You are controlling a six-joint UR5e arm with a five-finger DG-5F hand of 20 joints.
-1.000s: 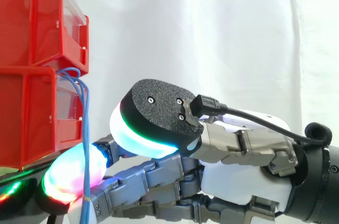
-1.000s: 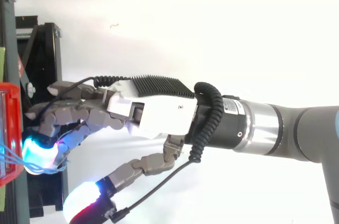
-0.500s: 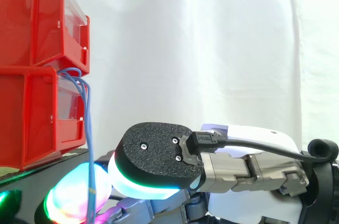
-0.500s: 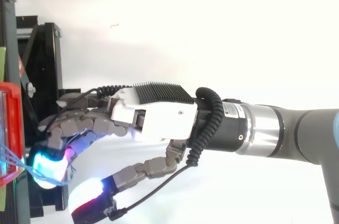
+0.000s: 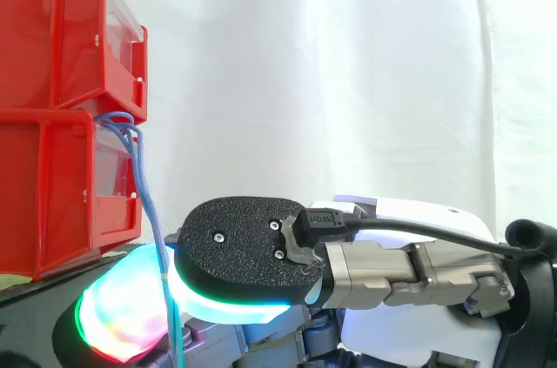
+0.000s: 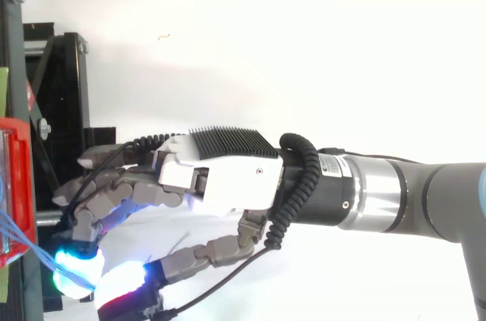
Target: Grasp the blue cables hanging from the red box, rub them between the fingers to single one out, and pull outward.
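Observation:
Several thin blue cables [image 5: 144, 190] hang out of the lower red bin [image 5: 43, 185] and slant down and rightward to my hand [image 6: 220, 180]. In the side view they run down across a glowing finger pad [image 5: 122, 316], beside the black-backed thumb pad [image 5: 244, 246]. From above, the cables [image 6: 26, 245] run from the red bin [image 6: 15, 184] to the cyan fingertip [image 6: 76, 272], with the thumb pad [image 6: 125, 287] pressed close beside it. The hand is shut on the cables in a pinch.
A second red bin [image 5: 52, 29] sits stacked on the lower one. Both rest on a black stand [image 6: 53, 108] at the left. A white curtain [image 5: 348, 81] hangs behind. The arm [image 6: 425, 199] comes in from the right.
The thumb has closed in against the fingertips. The hand has dropped and drawn a little away from the bin, so the cables now slant outward instead of hanging straight.

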